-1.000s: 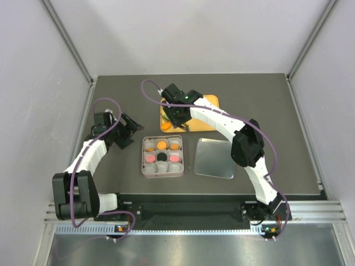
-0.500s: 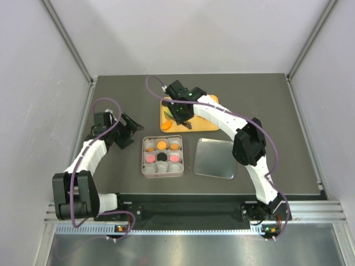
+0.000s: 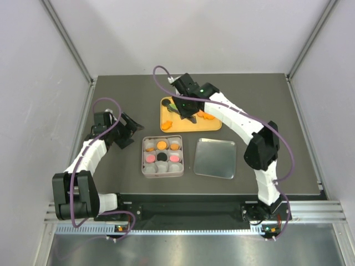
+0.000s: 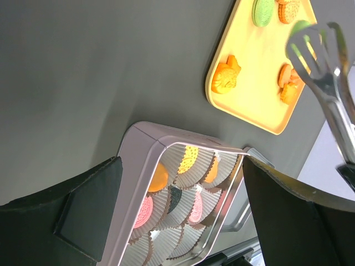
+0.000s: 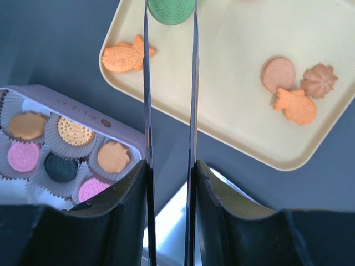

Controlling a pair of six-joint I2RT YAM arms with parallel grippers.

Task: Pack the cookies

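Holds left jaws wide open and empty beside the tin (image 4: 133, 177) of cookies (image 3: 162, 157) on the desk (image 3: 111, 88). Squeezes tongs (image 5: 147, 111) in right jaws, pinching a green cookie (image 5: 171, 8) at the yellow tray (image 5: 233, 111) with more cookies.

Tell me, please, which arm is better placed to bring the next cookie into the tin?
Right. The right claw grips slim metal tongs whose tips bracket a round green cookie above the yellow tray. The left claw hangs open and empty beside the pale pink square tin.
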